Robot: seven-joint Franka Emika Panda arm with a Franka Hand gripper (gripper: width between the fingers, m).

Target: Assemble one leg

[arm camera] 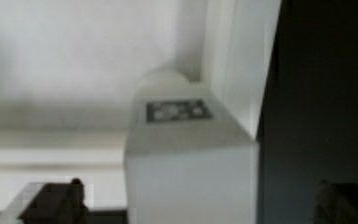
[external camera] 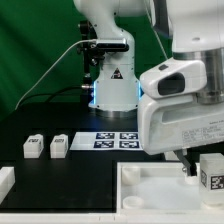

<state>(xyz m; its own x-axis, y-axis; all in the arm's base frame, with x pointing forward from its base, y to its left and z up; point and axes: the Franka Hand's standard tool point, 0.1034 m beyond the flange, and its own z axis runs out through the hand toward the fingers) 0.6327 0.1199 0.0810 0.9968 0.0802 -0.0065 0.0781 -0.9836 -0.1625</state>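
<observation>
A leg (arm camera: 188,150), a stubby white block with a square tag, stands upright in a corner of the large white tray-like piece (arm camera: 69,60). It sits between my fingers with gaps on both sides. My gripper (arm camera: 197,202) is open around it, not touching. In the exterior view this leg (external camera: 210,172) is at the right, beside and just below my gripper (external camera: 192,160), on the tray-like piece (external camera: 150,172). Two more legs (external camera: 33,147) (external camera: 59,146) lie on the black table at the exterior view's left.
The marker board (external camera: 117,140) lies in front of the robot base (external camera: 110,85). Another white part (external camera: 5,181) shows at the exterior view's lower left edge. The tray's raised rim (arm camera: 220,50) runs close beside the leg.
</observation>
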